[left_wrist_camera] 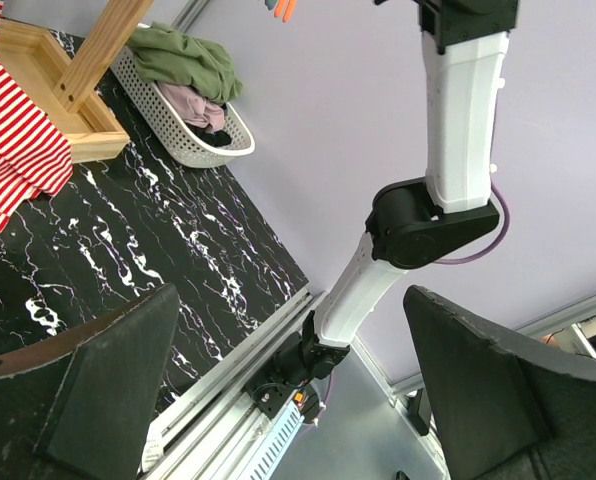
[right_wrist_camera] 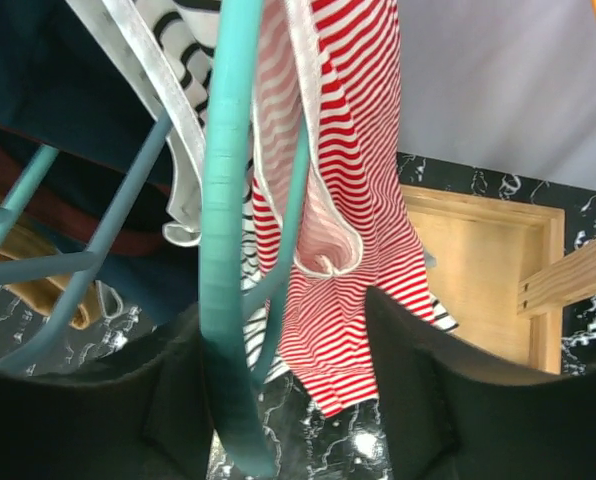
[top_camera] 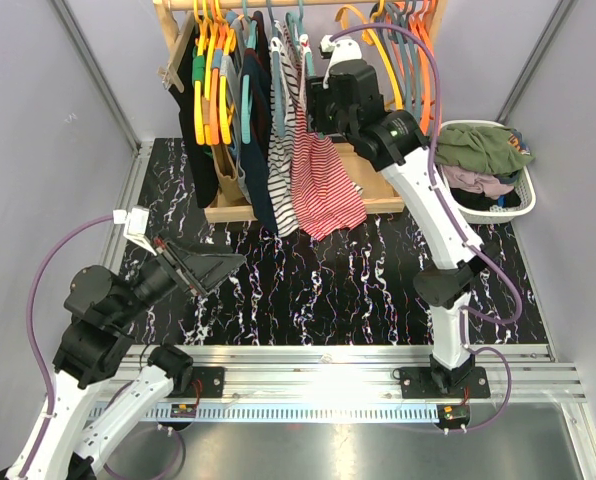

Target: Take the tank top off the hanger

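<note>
My right gripper (right_wrist_camera: 283, 310) stood partly open up at the rack and held nothing. The curved teal plastic hanger (right_wrist_camera: 228, 200) passed through its gap, close against one finger. The red-and-white striped tank top (right_wrist_camera: 348, 200) hung on that hanger, just beyond my fingertips. My left gripper (left_wrist_camera: 288, 295) was spread wide and empty above the black marbled table (left_wrist_camera: 178, 270). I counted one red-striped tank top and one white plastic laundry basket (top_camera: 508, 212).

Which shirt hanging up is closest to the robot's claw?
The red-striped tank top: it hangs right at the right gripper; the navy top and black-striped top hang farther left.
</note>
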`<state>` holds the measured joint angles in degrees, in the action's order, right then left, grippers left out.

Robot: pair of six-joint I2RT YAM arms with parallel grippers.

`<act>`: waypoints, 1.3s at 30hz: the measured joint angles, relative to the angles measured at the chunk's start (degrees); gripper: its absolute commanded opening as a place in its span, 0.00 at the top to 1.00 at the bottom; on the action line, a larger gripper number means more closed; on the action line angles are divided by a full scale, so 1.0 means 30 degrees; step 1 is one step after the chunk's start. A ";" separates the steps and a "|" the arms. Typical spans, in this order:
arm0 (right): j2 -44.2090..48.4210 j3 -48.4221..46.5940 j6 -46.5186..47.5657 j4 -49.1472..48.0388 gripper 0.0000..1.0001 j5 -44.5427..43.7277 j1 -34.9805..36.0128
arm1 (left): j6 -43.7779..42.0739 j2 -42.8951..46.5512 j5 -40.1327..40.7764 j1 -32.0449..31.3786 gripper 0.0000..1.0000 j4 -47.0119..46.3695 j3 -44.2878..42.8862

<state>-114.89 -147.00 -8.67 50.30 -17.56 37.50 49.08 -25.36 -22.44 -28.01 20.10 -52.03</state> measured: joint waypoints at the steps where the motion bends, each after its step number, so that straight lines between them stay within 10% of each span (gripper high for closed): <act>1: -0.0160 -0.0007 0.0138 -0.0007 0.64 0.0000 0.0000 | -0.0022 0.0036 0.0007 0.0000 0.01 0.0015 0.0000; 4: -0.0699 -0.0036 0.0554 -0.0066 1.00 -0.0058 0.0000 | -0.0073 0.0124 0.0015 0.0000 0.01 0.0044 0.0000; 22: 0.1209 0.1297 0.1239 -0.1974 1.00 0.1253 -0.1231 | -0.0357 -0.0138 0.0080 0.0000 0.01 0.0306 -0.0117; 39: 0.9879 1.5169 -0.0488 -1.1402 1.00 0.2215 -0.2965 | -0.0517 -0.1443 -0.0160 0.0000 0.01 0.0270 -0.0539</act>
<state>-85.25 -101.49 -10.13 16.10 -10.92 28.60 47.53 -29.69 -22.92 -28.01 20.91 -53.65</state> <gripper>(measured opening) 0.229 0.988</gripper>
